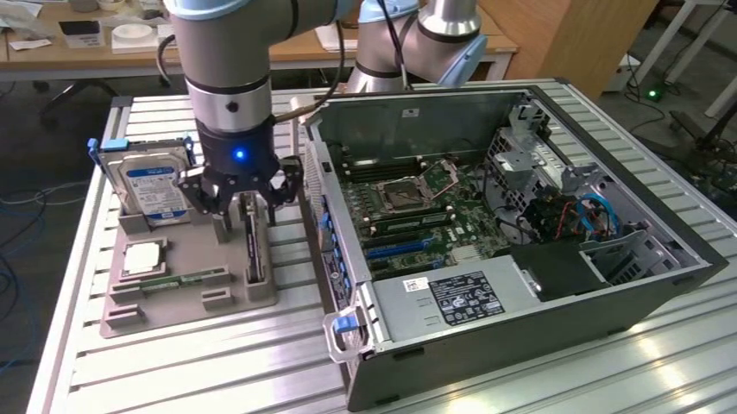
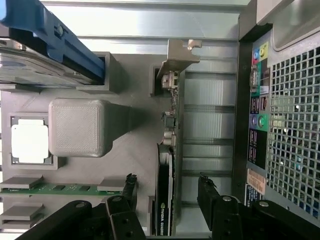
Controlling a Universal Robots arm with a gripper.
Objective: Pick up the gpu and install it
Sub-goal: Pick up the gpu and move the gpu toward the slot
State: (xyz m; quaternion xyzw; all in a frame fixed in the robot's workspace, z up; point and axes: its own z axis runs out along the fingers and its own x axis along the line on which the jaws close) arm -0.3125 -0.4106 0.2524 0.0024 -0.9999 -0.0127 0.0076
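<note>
Worktop [image 1: 173, 362] of ribbed aluminium carries everything here. The biggest thing on it is the computer case [image 1: 645, 285], laid on its side with the panel off so that the motherboard [image 1: 403, 207] faces upward and can be reached from above. Just beside the case, toward the exterior view's left, sits a grey holder tray [image 1: 173, 302] whose pockets keep each part in a fixed, known pose. The hard drive [image 1: 155, 185] stands upright in its pocket, while the processor [image 1: 144, 257] lies flat and the memory stick [image 1: 190, 279] stands on its long edge.

The gpu [image 1: 254, 250] stands on its long edge in a narrow slot of that tray, on the side nearest the case. This probably leaves its two flat faces free for a pinch from above. The arm [image 1: 236, 78] reaches straight down, with the hand [image 1: 248, 207] low over the card. Nothing has been lifted yet.

The exterior view gives the layout and the distance from tray to case, but there the hand's body hides how the fingers meet the card. The wrist view settles it. The hand [image 2: 167, 187] is spread, with one of its fingers [image 2: 131, 187] on each side of the gpu [image 2: 165, 200] and a gap showing on both sides, so it straddles the card without touching it. That view also shows the silvery end bracket [image 2: 179, 56] at the card's far end and the case's rear port panel [image 2: 257, 120] close alongside.
</note>
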